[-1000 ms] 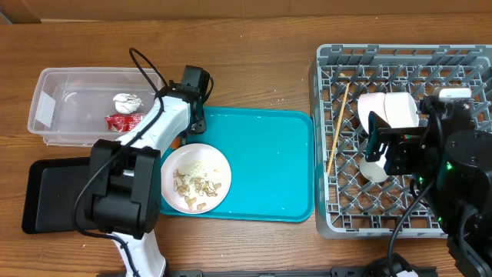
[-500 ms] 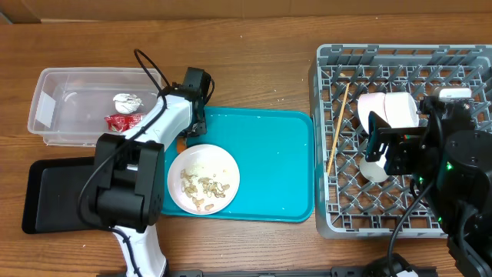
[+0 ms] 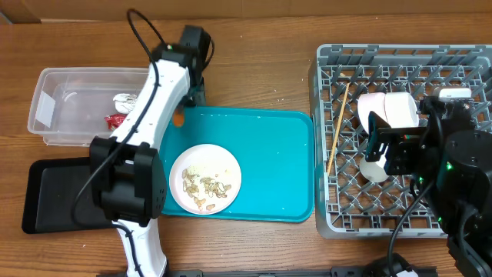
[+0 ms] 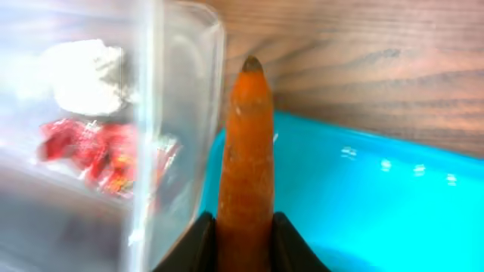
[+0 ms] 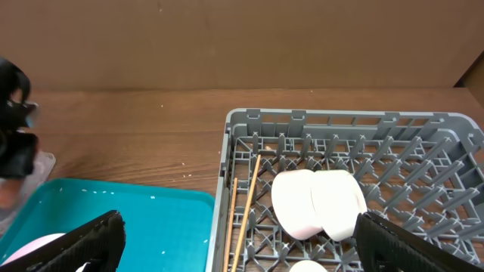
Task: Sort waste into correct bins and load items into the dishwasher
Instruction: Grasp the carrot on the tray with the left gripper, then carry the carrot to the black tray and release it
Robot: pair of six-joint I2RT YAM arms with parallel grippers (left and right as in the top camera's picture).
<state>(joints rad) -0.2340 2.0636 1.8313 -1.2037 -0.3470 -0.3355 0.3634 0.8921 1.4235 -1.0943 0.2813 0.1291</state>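
1. A wooden table (image 3: 261, 61) filled the overhead view, its top mid-brown with long darker grain running from side to side.
2. Towards the far middle of the table, a few small white specks (image 3: 278, 98) lay scattered on the bare wood.
3. Behind the table's far edge stood a flat brown board (image 5: 227, 38), matte and plain, closing off the right wrist view.
4. Above the table's far right corner, a paler tan patch (image 5: 473, 72) cut into that board; what it was could not be told.
5. Light fell soft and even across the table, and shadows on the wood were blurred at their edges.
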